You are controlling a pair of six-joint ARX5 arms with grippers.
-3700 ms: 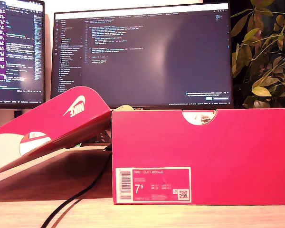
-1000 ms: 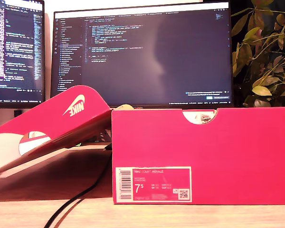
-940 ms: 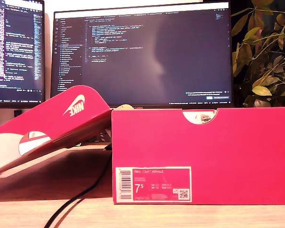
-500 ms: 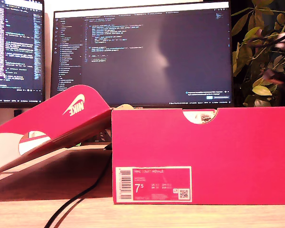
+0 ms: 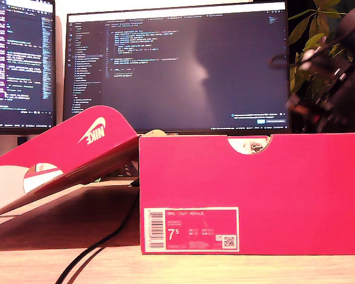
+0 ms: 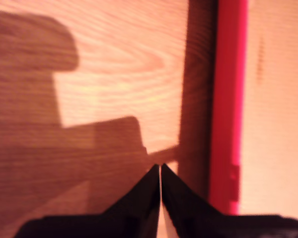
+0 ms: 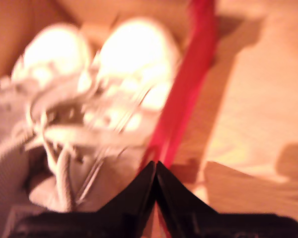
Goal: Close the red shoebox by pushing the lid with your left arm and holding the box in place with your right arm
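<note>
an arm is newly entering above the red shoebox; my second gripper, jaws pressed together and empty, is nearing its wall, lid lying open.

A light wooden table with visible grain carries everything in the scene. Standing directly on it, toward the exterior view's right, is the red shoebox, its end face toward the camera with a white size label reading 7.5. To the exterior view's left, the box's red lid slopes down from the box's top edge, its low end near the tabletop. 1 black cable runs across the wood, passing under the lid. At the back 2 monitors rise behind the box; their feet are hidden.
</note>
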